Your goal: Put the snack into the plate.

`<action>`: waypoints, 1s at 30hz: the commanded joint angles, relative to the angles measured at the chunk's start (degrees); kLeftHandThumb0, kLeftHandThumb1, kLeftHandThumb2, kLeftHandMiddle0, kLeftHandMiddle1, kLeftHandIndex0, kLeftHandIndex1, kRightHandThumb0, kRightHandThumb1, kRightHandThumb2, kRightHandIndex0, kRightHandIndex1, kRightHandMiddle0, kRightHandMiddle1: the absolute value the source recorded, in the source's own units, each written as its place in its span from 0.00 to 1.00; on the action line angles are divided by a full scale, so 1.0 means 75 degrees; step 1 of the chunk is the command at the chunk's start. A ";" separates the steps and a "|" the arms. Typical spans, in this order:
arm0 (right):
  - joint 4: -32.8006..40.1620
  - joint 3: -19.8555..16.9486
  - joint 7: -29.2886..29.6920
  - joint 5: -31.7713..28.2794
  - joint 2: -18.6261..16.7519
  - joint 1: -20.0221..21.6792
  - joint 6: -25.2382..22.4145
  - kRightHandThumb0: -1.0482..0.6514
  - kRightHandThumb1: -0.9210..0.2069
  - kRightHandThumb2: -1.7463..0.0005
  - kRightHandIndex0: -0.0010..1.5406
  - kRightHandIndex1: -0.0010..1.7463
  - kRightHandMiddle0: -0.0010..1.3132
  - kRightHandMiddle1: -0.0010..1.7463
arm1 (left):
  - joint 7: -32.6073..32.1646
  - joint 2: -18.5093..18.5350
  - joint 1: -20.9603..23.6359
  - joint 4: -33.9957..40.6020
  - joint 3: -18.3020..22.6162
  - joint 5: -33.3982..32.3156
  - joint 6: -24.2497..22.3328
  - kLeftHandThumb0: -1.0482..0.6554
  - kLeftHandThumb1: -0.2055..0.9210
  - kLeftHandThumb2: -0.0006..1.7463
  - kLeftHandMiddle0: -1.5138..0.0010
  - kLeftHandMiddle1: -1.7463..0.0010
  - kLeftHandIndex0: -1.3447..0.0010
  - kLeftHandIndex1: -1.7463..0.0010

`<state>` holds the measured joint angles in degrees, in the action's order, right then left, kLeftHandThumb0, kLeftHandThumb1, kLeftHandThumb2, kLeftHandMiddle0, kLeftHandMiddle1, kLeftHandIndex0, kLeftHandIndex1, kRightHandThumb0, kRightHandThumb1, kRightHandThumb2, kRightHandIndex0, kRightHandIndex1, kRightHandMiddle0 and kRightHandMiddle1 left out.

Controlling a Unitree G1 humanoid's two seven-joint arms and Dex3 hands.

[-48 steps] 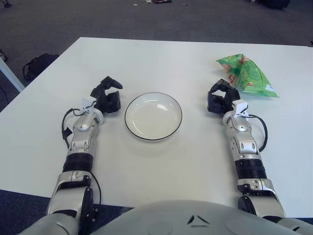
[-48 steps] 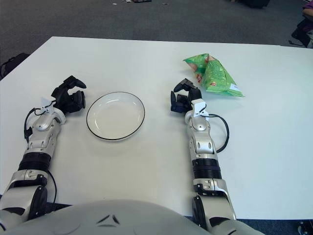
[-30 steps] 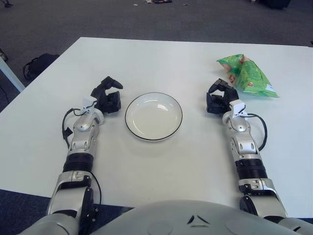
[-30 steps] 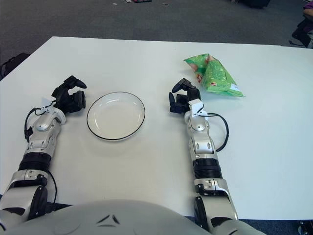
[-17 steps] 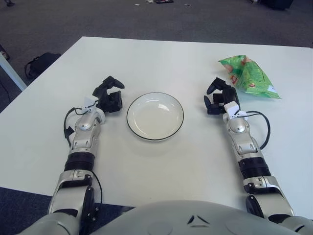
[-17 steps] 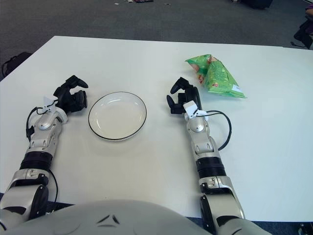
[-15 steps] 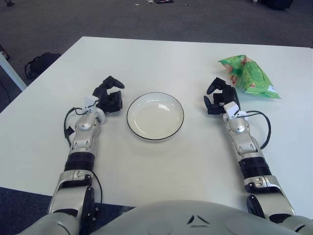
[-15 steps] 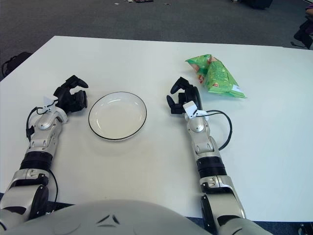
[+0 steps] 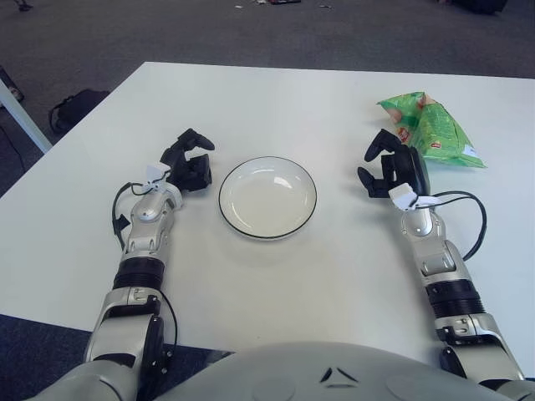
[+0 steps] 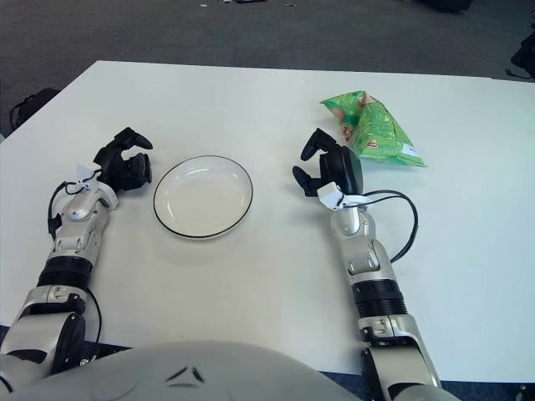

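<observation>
Snack (image 9: 430,129): green bag on table (image 9: 276,100), beyond right hand.
Plate (image 9: 267,197): holds nothing.
Right hand (image 9: 391,165): fingers spread, ungrasping.
Left hand (image 9: 189,164): left of plate, loosely curled, holding nothing.

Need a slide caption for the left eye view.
Right robot hand open beside the green snack bag; empty plate centre; left robot hand idle beside it.

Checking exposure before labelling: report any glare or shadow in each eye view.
Left eye view: a soft highlight sits inside the plate near its far rim; the right hand casts only a faint shadow. Right eye view: the snack bag shows mild sheen, nothing washed out.
</observation>
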<state>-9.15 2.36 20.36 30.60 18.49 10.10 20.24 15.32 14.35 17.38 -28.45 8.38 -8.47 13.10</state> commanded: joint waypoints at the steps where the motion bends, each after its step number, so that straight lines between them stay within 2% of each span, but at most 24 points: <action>1: -0.0256 -0.0058 0.0559 0.0526 0.0472 0.0087 0.0517 0.33 0.54 0.24 0.85 1.00 0.47 1.00 | -0.0171 -0.0114 -0.0396 -0.0416 -0.0076 0.0206 -0.0210 0.36 0.61 0.64 0.22 0.00 0.64 0.00; 13: 0.0605 -0.0226 0.1400 0.1979 0.1385 0.0438 0.0448 0.34 0.50 0.27 0.78 1.00 0.44 1.00 | -0.0074 -0.0070 -0.0328 -0.0539 -0.0113 0.0154 -0.0204 0.36 0.62 0.63 0.24 0.00 0.64 0.00; 18: 0.0543 -0.0225 0.1729 0.2531 0.1719 0.0611 0.0297 0.34 0.51 0.27 0.76 1.00 0.45 1.00 | -0.0063 -0.0078 -0.0284 -0.0620 -0.0115 0.0147 -0.0163 0.37 0.63 0.62 0.25 0.00 0.65 0.00; 22: 0.0397 -0.0227 0.1733 0.2752 0.1901 0.0790 -0.0032 0.35 0.47 0.30 0.67 1.00 0.42 1.00 | -0.0059 -0.0075 -0.0260 -0.0673 -0.0113 0.0146 -0.0129 0.37 0.63 0.62 0.25 0.00 0.65 0.00; 24: 0.0286 -0.0215 0.1706 0.2778 0.1972 0.0885 -0.0160 0.50 0.52 0.29 0.55 0.89 0.39 1.00 | -0.0062 -0.0072 -0.0249 -0.0699 -0.0115 0.0151 -0.0105 0.37 0.64 0.61 0.25 0.00 0.66 0.00; 26: 0.0135 -0.0194 0.1686 0.2773 0.2048 0.0994 -0.0241 0.56 0.48 0.33 0.48 0.86 0.35 1.00 | -0.0067 -0.0068 -0.0236 -0.0727 -0.0118 0.0157 -0.0082 0.37 0.64 0.61 0.25 0.00 0.66 0.00; 28: -0.0044 -0.0190 0.1533 0.2725 0.2193 0.1160 -0.0335 0.58 0.37 0.42 0.40 0.85 0.29 1.00 | -0.0077 -0.0066 -0.0225 -0.0753 -0.0123 0.0168 -0.0042 0.37 0.64 0.61 0.25 0.00 0.66 0.00; 29: -0.0099 -0.0187 0.1433 0.2696 0.2270 0.1231 -0.0367 0.59 0.29 0.49 0.35 0.85 0.24 1.00 | -0.0084 -0.0068 -0.0222 -0.0759 -0.0125 0.0172 -0.0024 0.37 0.64 0.61 0.25 0.00 0.66 0.00; 30: -0.0138 -0.0177 0.1376 0.2676 0.2319 0.1278 -0.0383 0.53 0.20 0.55 0.30 0.81 0.22 1.00 | -0.0091 -0.0070 -0.0212 -0.0778 -0.0127 0.0175 -0.0008 0.37 0.64 0.61 0.25 0.00 0.66 0.00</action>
<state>-8.86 1.27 32.01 50.70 33.77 17.64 18.15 15.02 14.33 18.66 -31.08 7.98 -8.52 14.89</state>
